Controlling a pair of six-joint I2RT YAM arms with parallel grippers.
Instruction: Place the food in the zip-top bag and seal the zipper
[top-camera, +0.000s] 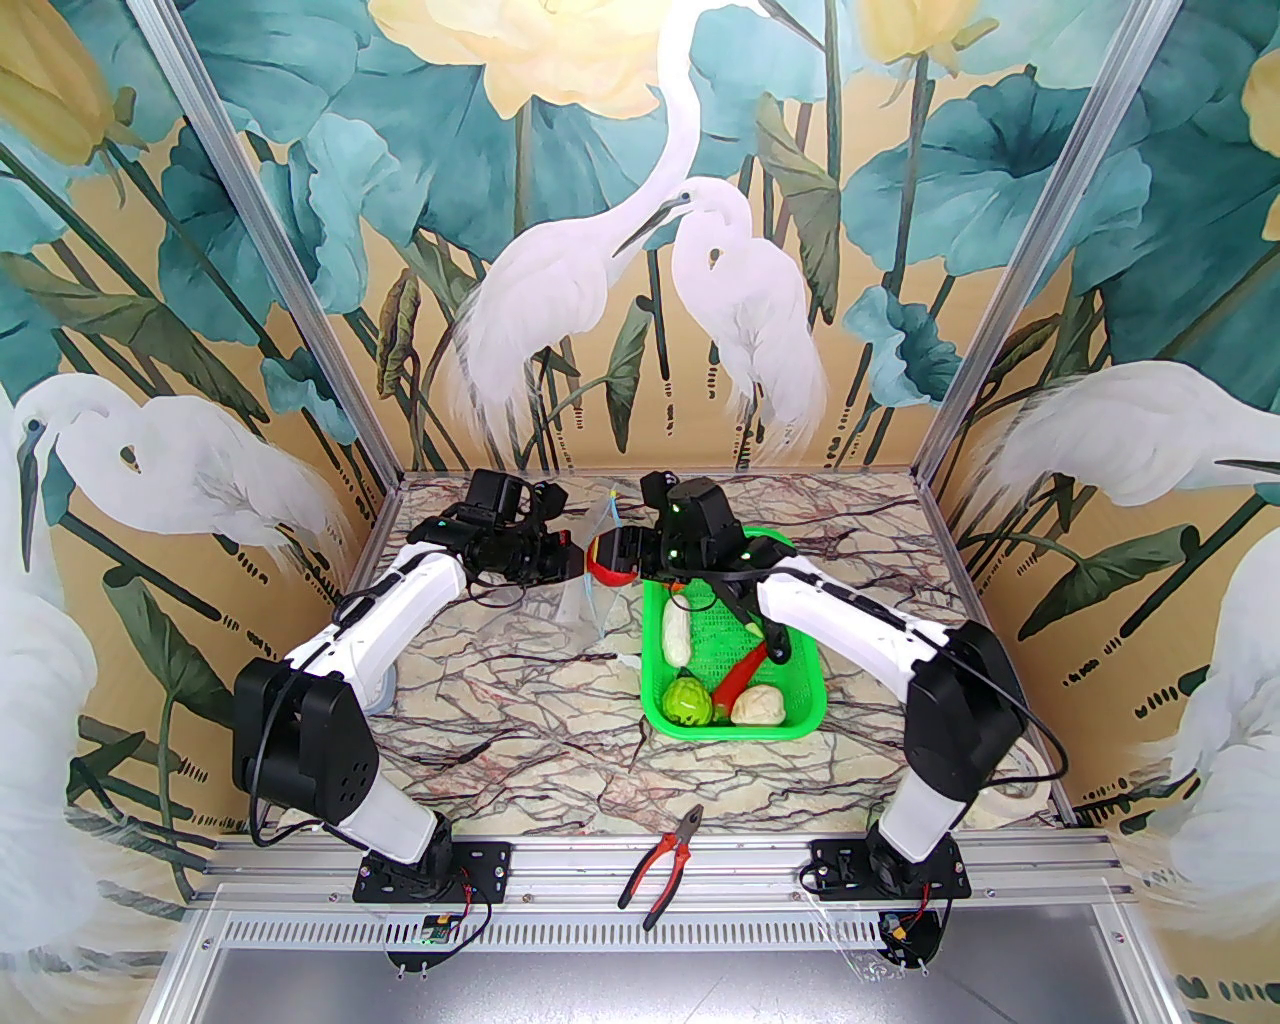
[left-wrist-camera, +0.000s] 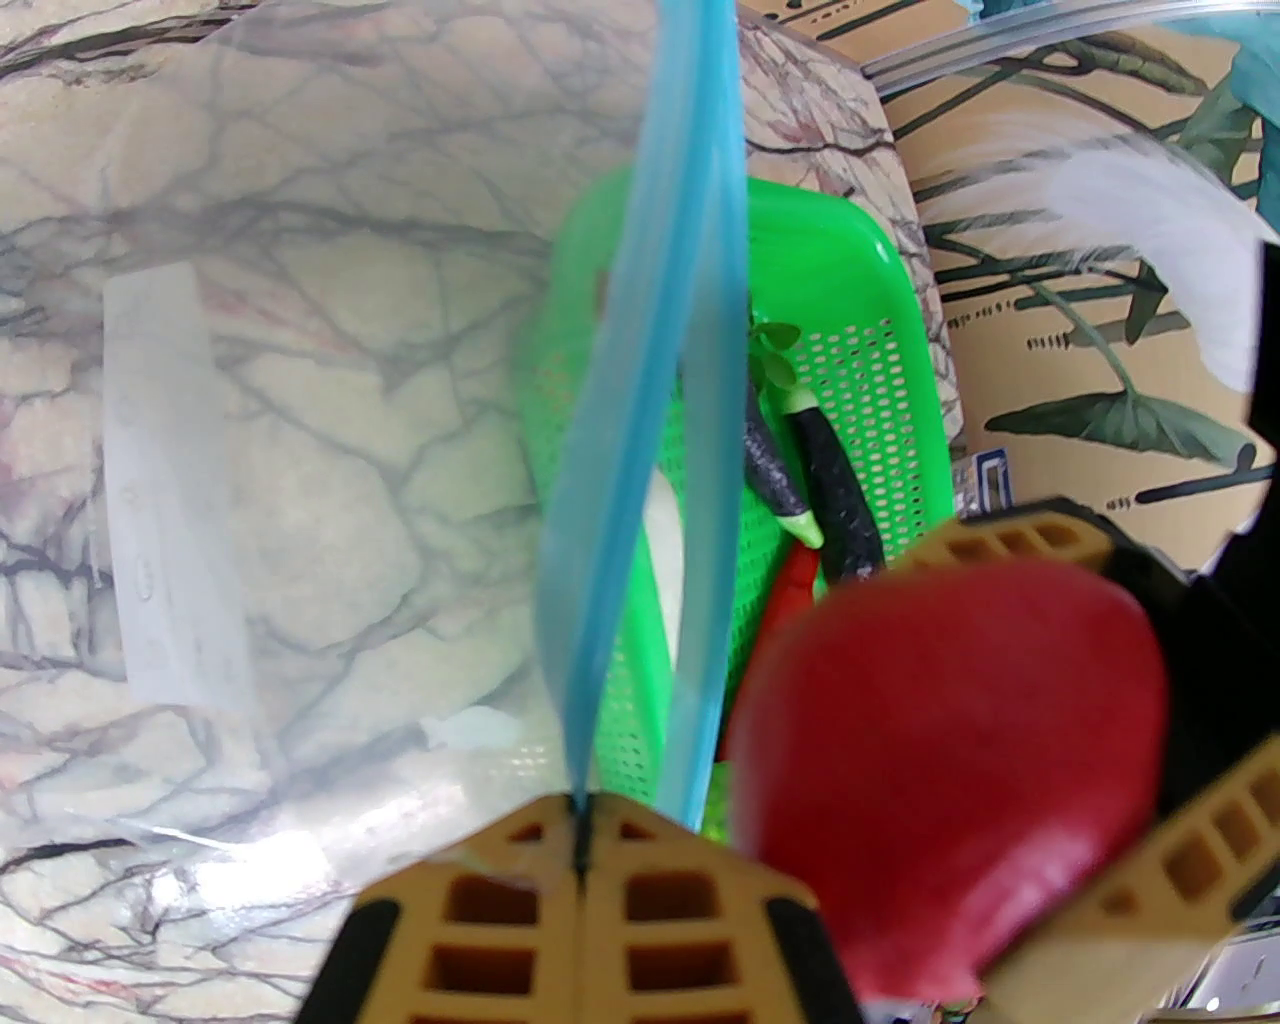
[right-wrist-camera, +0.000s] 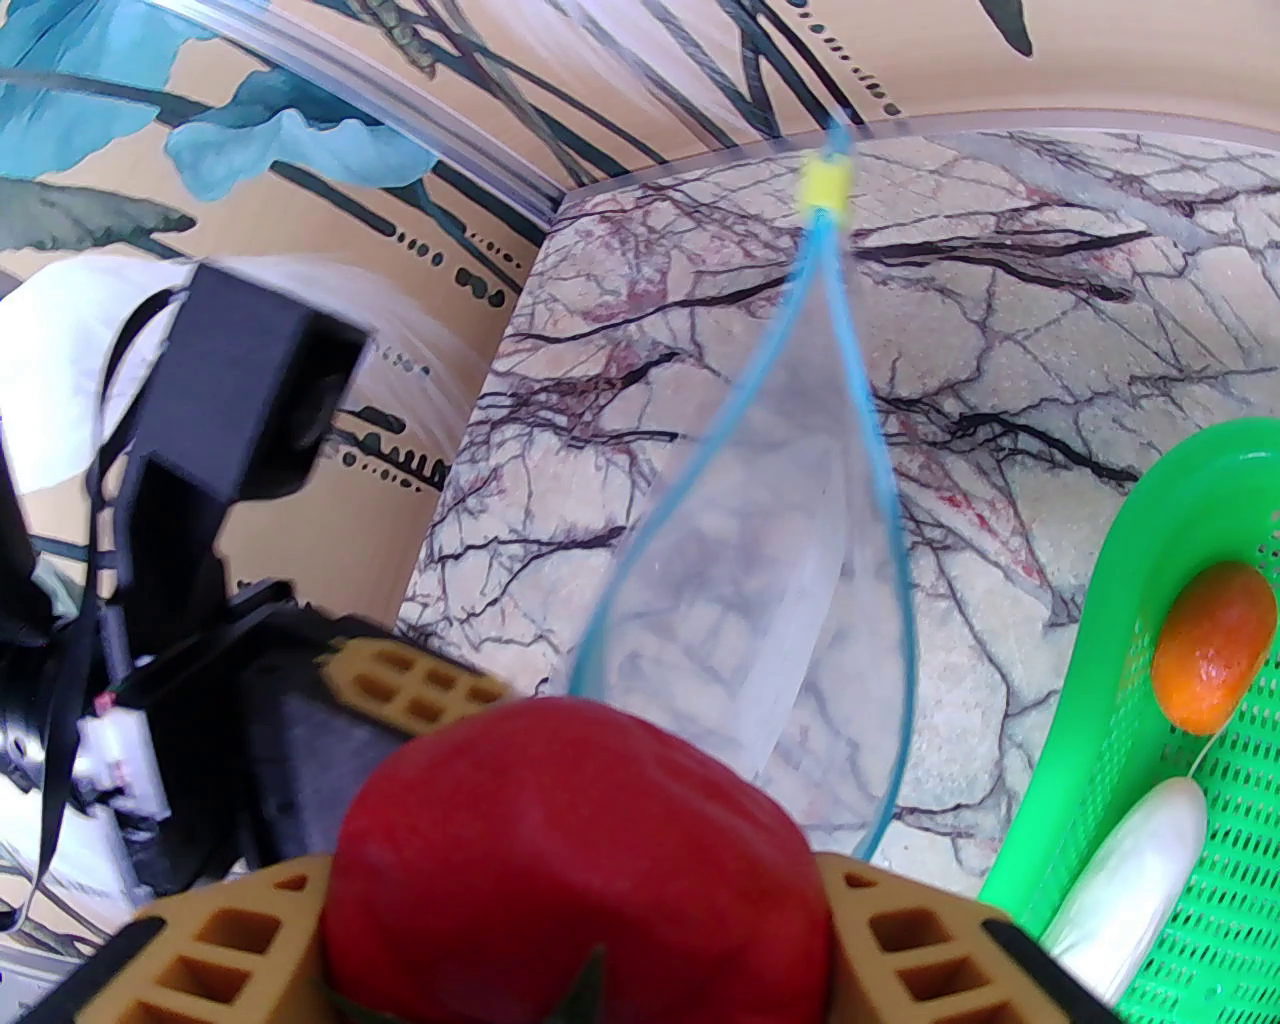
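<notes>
- My left gripper (left-wrist-camera: 580, 805) is pinched tight on the zipper (left-wrist-camera: 640, 400), holding up the zip-top bag (right-wrist-camera: 740, 560).
- My right gripper (right-wrist-camera: 575, 880) clamps the red tomato (right-wrist-camera: 560, 780) near the bag's open mouth.

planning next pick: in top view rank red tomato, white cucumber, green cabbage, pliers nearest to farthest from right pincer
1. red tomato, held in the right pincer
2. white cucumber, basket's left side
3. green cabbage, basket's near left corner
4. pliers, table's near edge
</notes>
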